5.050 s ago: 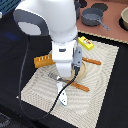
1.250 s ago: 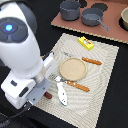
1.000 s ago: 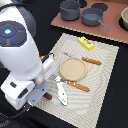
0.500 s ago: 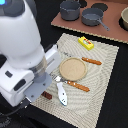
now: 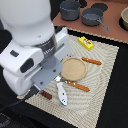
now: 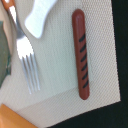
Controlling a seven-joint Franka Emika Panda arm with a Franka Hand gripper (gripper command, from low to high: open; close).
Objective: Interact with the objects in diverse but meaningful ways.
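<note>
Sausage (image 6: 82, 55) flat on mat (image 6: 60, 65), beside fork (image 6: 25, 55) and fish (image 6: 40, 17). Hand open.

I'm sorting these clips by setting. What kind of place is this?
Probably a lab bench set up as a toy dining table: a woven placemat holding a plate, fork and toy sausage, with grey pots behind.
</note>
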